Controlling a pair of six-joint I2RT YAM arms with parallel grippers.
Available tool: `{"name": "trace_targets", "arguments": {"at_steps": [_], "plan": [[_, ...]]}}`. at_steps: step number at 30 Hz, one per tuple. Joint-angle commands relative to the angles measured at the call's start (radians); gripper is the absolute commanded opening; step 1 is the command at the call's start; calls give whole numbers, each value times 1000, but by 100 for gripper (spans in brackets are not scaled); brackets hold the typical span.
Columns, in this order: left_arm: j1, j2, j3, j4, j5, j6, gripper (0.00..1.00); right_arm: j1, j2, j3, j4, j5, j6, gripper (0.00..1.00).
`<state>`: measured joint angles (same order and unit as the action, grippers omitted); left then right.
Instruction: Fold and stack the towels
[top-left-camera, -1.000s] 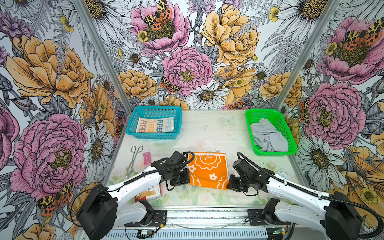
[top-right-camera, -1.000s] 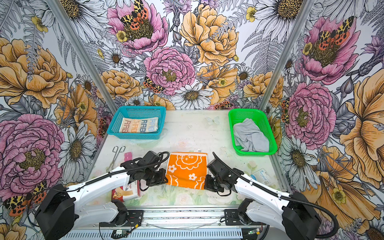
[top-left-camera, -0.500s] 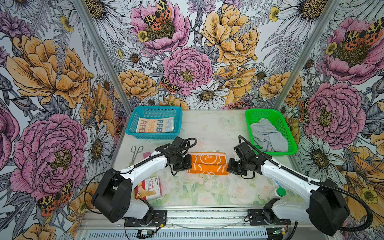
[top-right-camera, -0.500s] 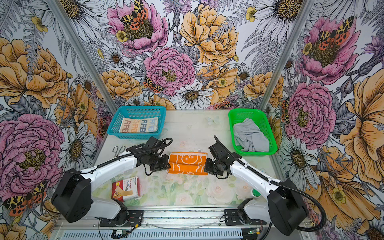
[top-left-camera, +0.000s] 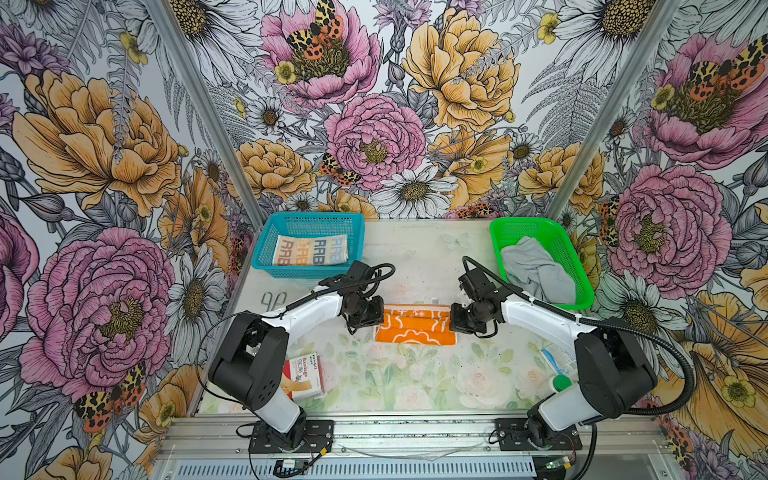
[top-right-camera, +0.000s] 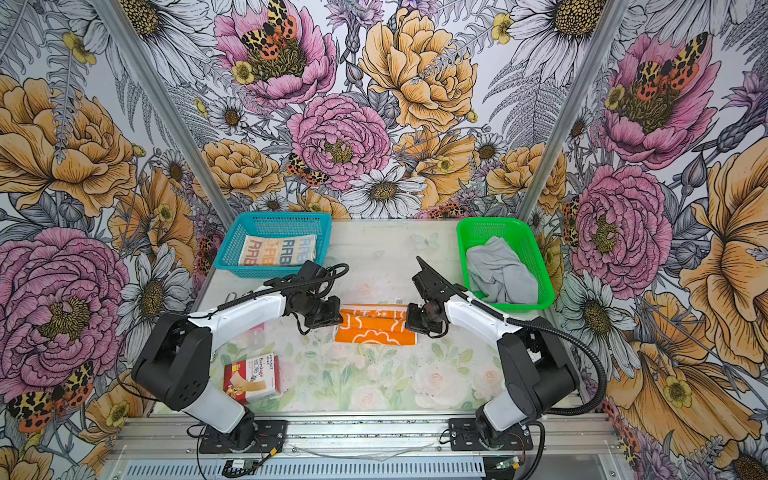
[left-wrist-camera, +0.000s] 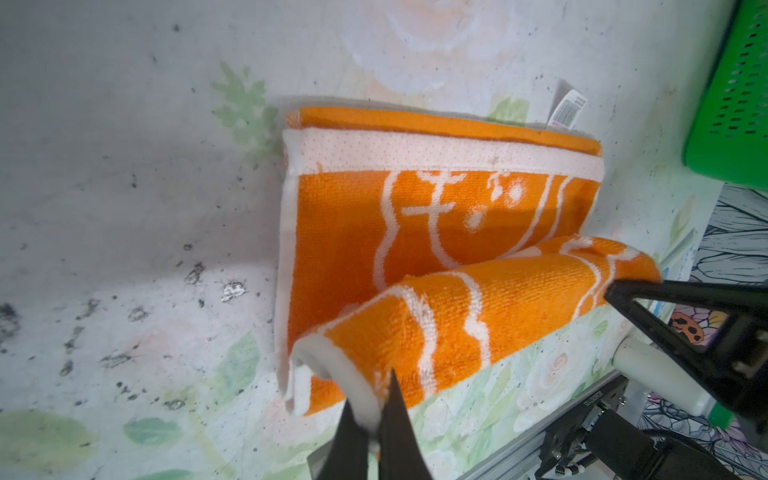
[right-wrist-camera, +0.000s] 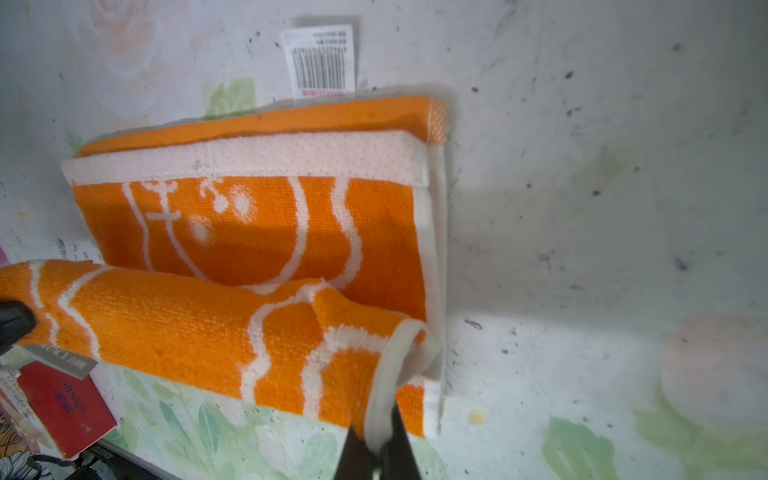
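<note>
The orange towel (top-left-camera: 415, 328) with white flowers lies mid-table, partly doubled over. My left gripper (left-wrist-camera: 374, 409) is shut on the white border at its left end. My right gripper (right-wrist-camera: 380, 428) is shut on the white border at the right end. Between them the raised edge (left-wrist-camera: 478, 316) hangs as a roll over the flat part (right-wrist-camera: 249, 224). In both top views the grippers (top-left-camera: 376, 322) (top-left-camera: 455, 323) flank the towel (top-right-camera: 374, 326). The cream lettered towel (top-left-camera: 311, 250) lies folded in the blue basket (top-left-camera: 266, 253). The grey towel (top-left-camera: 536, 270) is crumpled in the green basket (top-left-camera: 582, 286).
A red-and-white bandage box (top-left-camera: 305, 376) lies front left by the left arm's base. Metal scissors (top-left-camera: 272, 298) lie at the left edge. A white tube and a green-capped bottle (top-left-camera: 561, 380) sit front right. A barcode tag (right-wrist-camera: 320, 62) sticks out behind the towel.
Both grippers have carried the towel's near edge toward the back of the table, doubling the flat towel over into a narrow strip. Both arms now reach further in.
</note>
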<state>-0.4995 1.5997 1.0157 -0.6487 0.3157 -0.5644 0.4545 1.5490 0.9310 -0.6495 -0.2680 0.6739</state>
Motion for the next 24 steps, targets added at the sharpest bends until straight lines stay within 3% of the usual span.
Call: {"name": "trace_targets", "arguments": {"at_steps": [1, 5, 7, 11, 13, 17, 24], "plan": [[16, 0, 10, 21, -14, 27, 0, -13, 31, 34, 19, 3, -38, 0], [27, -4, -5, 41, -14, 18, 0, -26, 66, 63, 26, -4, -57, 0], [35, -3, -3, 54, -13, 9, 9, -39, 89, 90, 27, -13, -71, 3], [53, 7, 9, 110, 10, -30, 21, -68, 149, 161, 26, -49, -100, 25], [59, 24, 31, 134, 26, -52, 35, -80, 177, 194, 23, -56, -111, 34], [61, 68, 110, 164, 26, -62, 47, -98, 201, 237, 24, -68, -111, 35], [77, 101, 208, 167, -43, 22, 53, -100, 148, 225, 24, -48, -116, 30]]}}
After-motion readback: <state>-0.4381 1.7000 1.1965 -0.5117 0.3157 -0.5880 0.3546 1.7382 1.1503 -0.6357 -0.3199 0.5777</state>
